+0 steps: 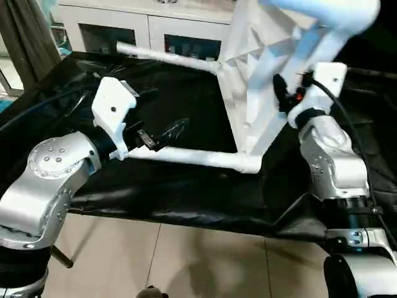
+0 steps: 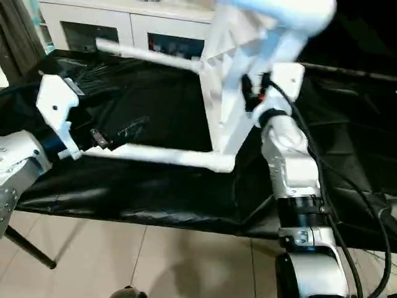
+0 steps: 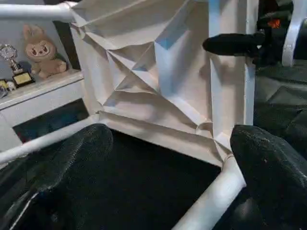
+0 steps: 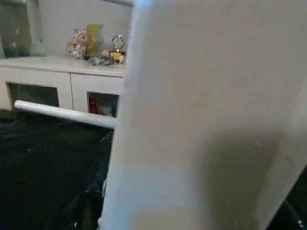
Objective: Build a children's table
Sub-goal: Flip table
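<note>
The left arm reaches forward over the black-covered work table point(image 1: 186, 205), its silver forearm bent at the elbow and its white wrist angled toward the near leg point(image 1: 192, 157) of the children's table point(image 1: 260, 81). The left gripper point(image 1: 162, 135) sits at the free end of that leg; in the left wrist view its two black fingers point(image 3: 72, 163) stand wide apart, the leg running between them without either clearly pressing on it. The right arm rises steeply from the table's near edge, and the right gripper point(image 1: 286, 93) meets the tipped-up top at its edge; one black finger point(image 3: 232, 44) lies against the ribbed underside, but whether it clamps the top cannot be told.

The white top stands on its edge on the black cover, ribs facing the left arm. Two tapered legs project sideways from its corner sockets: the near one low over the cover, the far leg point(image 1: 167, 57) toward the white cabinet point(image 1: 142, 25)
</note>
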Robot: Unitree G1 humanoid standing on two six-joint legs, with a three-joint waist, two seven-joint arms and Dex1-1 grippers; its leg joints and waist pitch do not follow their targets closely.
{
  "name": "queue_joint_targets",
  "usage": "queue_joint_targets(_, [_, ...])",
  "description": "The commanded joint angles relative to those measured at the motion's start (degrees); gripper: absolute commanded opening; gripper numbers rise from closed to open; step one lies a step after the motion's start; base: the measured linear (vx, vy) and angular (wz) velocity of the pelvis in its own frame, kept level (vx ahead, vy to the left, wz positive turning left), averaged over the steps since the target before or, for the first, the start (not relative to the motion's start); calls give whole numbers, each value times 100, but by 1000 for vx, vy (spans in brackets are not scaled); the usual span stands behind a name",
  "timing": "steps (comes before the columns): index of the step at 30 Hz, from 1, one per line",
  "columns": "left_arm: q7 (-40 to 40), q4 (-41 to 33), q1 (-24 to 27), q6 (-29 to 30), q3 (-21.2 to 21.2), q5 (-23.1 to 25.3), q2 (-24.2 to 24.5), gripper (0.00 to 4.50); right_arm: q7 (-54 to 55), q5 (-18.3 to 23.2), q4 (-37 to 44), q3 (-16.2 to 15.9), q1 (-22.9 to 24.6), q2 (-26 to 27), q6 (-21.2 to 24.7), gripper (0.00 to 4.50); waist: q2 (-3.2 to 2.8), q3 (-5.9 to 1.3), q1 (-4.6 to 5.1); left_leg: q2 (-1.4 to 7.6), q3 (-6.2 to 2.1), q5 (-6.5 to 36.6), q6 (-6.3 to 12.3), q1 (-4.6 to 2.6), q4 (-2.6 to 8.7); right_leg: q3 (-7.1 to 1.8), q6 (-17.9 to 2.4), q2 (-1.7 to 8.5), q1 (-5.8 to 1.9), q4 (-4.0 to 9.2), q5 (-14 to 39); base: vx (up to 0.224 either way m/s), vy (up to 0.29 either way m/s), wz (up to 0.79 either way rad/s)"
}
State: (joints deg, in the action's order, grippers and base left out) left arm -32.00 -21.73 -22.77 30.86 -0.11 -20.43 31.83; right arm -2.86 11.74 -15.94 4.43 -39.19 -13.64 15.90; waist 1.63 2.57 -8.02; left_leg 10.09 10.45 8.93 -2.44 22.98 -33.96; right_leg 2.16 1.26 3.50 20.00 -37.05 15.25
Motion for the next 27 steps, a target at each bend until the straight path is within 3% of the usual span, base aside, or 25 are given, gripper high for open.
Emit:
queue_joint_targets(1, [6, 25, -127, -60, -102, 108, 66, 450, 175, -217, -238, 22, 85, -107, 342, 209, -66, -324, 81, 286, -116, 1271, -708, -273, 429, -236, -499, 376, 9, 414, 99, 0, 0, 0])
queue_joint_targets(4, [-25, 86, -162, -142, -194, 264, 99, 450, 262, -337, -250, -63, 35, -130, 496, 209, -61, -321, 82, 293, -123, 1389, -748, -276, 444, -240, -484, 390, 18, 425, 256, 0, 0, 0])
queue_joint_targets(5, [-39, 131, -198, -224, -254, 377, 126, 450, 284, -391, -271, -94, 13, -120, 562, 209, -15, -309, 84, 297, -120, 1415, -741, -265, 455, -243, -471, 396, 21, 446, 364, 0, 0, 0])
queue_joint_targets(7, [-51, 224, -279, -372, -358, 577, 181, 450, 262, -371, -315, -105, -19, -69, 682, 209, -29, -307, 78, 295, -121, 1476, -745, -272, 458, -250, -434, 405, 38, 456, 510, 0, 0, 0])
queue_joint_targets(9, [-75, 357, -416, -580, -480, 811, 225, 450, 140, -278, -412, -115, -52, -10, 842, 209, 42, -304, 85, 301, -126, 1490, -744, -265, 469, -247, -418, 406, 28, 463, 598, 0, 0, 0])
queue_joint_targets(10, [-78, 369, -427, -603, -491, 830, 226, 450, 129, -273, -420, -116, -54, -7, 850, 260, 21, -305, 79, 305, -133, 1485, -753, -260, 473, -246, -416, 418, 28, 456, 609, 0, 0, 0])
queue_joint_targets(11, [-53, 495, -534, -878, -629, 1121, 281, 450, 41, -224, -445, -136, -44, 26, 930, 273, 17, -307, 87, 312, -141, 1553, -804, -274, 479, -241, -394, 415, 52, 464, 611, 0, 0, 0])
queue_joint_targets(15, [62, 625, -713, -1256, -727, 1413, 228, 450, 3, -266, -542, -198, 8, 53, 928, 300, 51, -330, 102, 313, -149, 1584, -897, -272, 480, -234, -424, 428, 43, 446, 450, 0, 0, 0])
queue_joint_targets(18, [184, 642, -891, -1580, -796, 1618, 121, 450, 89, -409, -776, -268, 102, 83, 790, 331, 71, -358, 79, 305, -131, 1118, -855, -236, 435, -227, -514, 420, 6, 386, -270, 0, 0, 0])
queue_joint_targets(22, [205, 612, -1079, -1956, -850, 1727, -13, 450, -4, -316, -1123, -165, 195, 258, 300, 331, 62, -357, 70, 296, -123, 1025, -812, -222, 420, -222, -546, 429, -16, 367, -415, 0, 0, 0])
queue_joint_targets(27, [42, 469, -1271, -2361, -896, 1726, -113, 450, -313, -337, -1777, -166, 57, 368, -835, 331, 63, -396, 103, 299, -119, 800, -698, -201, 373, -205, -704, 422, -43, 320, -866, 0, 0, 0])
